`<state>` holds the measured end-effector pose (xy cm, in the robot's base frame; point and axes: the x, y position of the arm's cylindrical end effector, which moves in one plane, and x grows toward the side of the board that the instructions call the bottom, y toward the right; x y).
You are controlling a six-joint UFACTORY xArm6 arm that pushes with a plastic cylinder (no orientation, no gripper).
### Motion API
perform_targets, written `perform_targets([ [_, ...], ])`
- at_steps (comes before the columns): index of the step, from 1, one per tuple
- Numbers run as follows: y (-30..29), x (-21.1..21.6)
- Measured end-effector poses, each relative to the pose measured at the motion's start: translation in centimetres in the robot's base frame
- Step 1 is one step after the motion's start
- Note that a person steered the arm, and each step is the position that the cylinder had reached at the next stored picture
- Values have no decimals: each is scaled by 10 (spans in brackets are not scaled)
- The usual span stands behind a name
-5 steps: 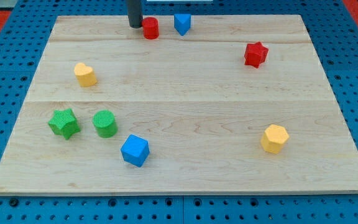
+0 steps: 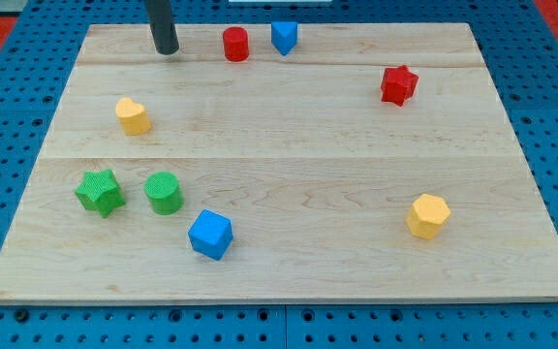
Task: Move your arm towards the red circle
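The red circle [image 2: 235,44] stands near the table's [image 2: 289,145] top edge, a blue block [image 2: 284,37] just to its right. We see bare wood between it and my tip [image 2: 166,49], which rests apart to its left, touching no block. The rod's upper part is cut off by the view's top.

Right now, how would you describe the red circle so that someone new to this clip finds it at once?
Look along the wooden board's edge at the view's top, slightly left of centre. The red circle stands there as a short upright cylinder, with my tip to its left, apart from it, and a blue block close on its right. The only other red piece, the red star, sits far right.
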<state>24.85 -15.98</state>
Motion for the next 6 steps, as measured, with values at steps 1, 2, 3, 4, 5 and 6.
perform_targets([
  [1, 2, 8],
  [2, 9, 8],
  [3, 24, 8],
  [4, 39, 8],
  [5, 40, 4],
  [6, 48, -1],
])
